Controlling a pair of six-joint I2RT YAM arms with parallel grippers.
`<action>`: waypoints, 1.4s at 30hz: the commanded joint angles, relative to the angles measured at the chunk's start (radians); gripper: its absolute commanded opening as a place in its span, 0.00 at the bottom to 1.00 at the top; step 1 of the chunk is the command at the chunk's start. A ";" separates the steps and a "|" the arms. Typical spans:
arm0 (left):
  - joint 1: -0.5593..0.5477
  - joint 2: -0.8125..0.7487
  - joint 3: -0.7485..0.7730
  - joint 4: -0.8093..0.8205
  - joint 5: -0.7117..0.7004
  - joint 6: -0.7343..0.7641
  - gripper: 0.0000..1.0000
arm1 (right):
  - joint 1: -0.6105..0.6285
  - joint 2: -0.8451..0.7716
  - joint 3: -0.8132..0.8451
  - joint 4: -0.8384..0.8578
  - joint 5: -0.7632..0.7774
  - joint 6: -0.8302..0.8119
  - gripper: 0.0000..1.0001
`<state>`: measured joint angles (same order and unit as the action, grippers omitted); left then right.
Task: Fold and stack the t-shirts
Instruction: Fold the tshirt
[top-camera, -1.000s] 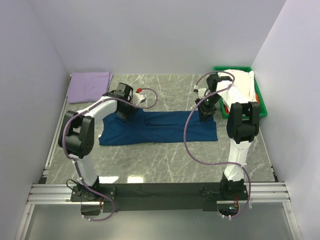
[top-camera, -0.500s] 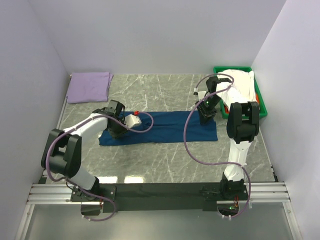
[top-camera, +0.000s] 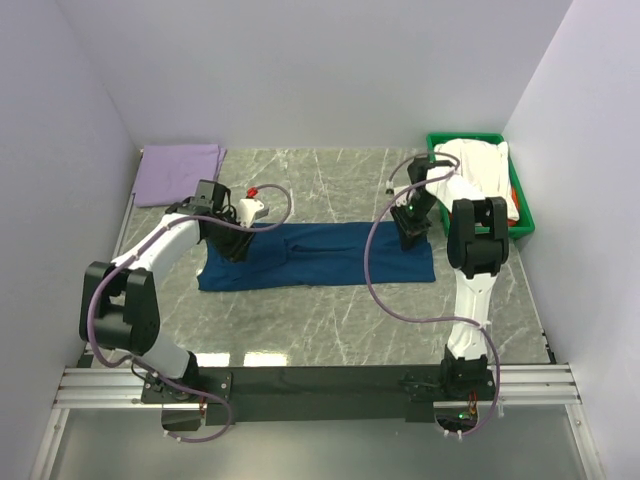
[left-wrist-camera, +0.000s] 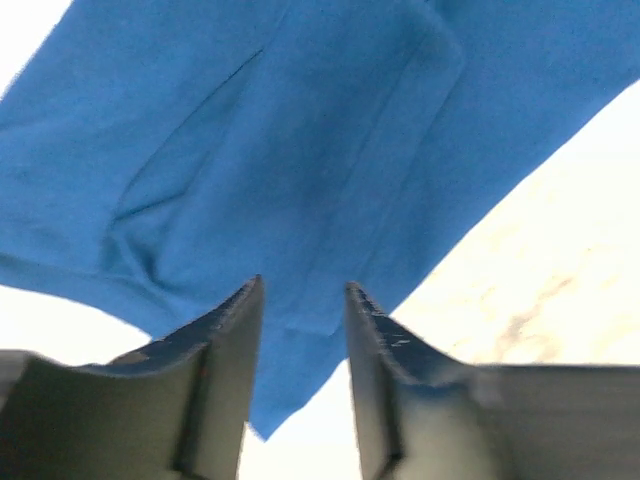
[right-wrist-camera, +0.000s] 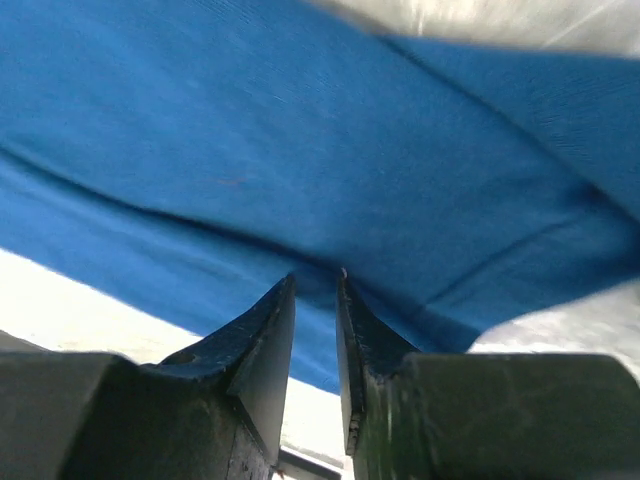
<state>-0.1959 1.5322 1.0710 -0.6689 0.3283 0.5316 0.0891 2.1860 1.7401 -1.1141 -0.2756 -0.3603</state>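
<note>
The navy blue t-shirt (top-camera: 330, 255) lies on the marble table as a long folded strip. My left gripper (top-camera: 228, 243) hovers over its left end. In the left wrist view that gripper (left-wrist-camera: 303, 290) is open, with nothing between the fingers and the blue cloth (left-wrist-camera: 300, 150) below. My right gripper (top-camera: 412, 232) is down on the strip's right end, near its upper edge. In the right wrist view its fingertips (right-wrist-camera: 316, 278) rest on a crease of the cloth (right-wrist-camera: 300, 120), with a narrow gap between them. A folded pale lavender t-shirt (top-camera: 180, 172) lies at the back left.
A green plastic bin (top-camera: 525, 215) stands at the back right with a white t-shirt (top-camera: 480, 162) heaped in it, close behind my right arm. White walls enclose the table on three sides. The arms' mounting rail runs along the near edge.
My left gripper carried the shirt's upper left cloth down onto the strip, opened and let it go, then drew back up and left. The right gripper moved down and closed slightly.
</note>
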 joint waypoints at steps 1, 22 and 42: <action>-0.002 0.032 0.026 0.002 0.075 -0.172 0.41 | 0.001 0.000 -0.056 0.034 0.064 -0.006 0.30; -0.065 0.750 0.722 0.060 -0.150 -0.337 0.20 | 0.003 -0.408 -0.492 -0.125 -0.042 -0.210 0.23; -0.071 0.536 0.620 0.210 0.055 -0.524 0.41 | 0.063 -0.174 -0.387 0.014 -0.056 -0.128 0.22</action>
<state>-0.2554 2.1017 1.7317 -0.4850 0.2829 0.1009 0.1318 2.0052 1.3766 -1.1217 -0.3405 -0.4988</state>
